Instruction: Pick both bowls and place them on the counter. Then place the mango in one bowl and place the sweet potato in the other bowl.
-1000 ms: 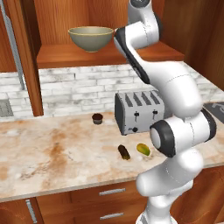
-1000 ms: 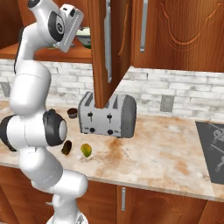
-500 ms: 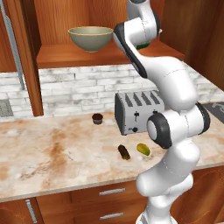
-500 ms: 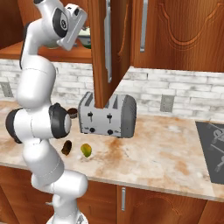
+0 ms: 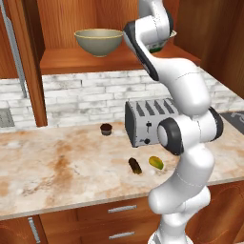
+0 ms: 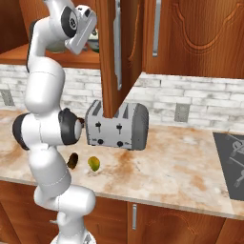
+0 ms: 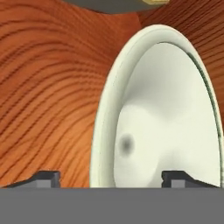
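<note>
I had the arm up at the cabinet shelf (image 5: 71, 59), going for the nearer bowl (image 7: 162, 118), which sat beside the second bowl (image 5: 98, 41). The gripper (image 7: 111, 177) was wide apart, its tips straddling the rim, one outside and one over the hollow. My judgement was to push in until the wall sat deep between the fingers, then close and lift straight before pulling back. The mango (image 5: 156, 163) and sweet potato (image 5: 135, 165) lay on the counter (image 5: 57, 167) before the toaster (image 5: 147, 121).
</note>
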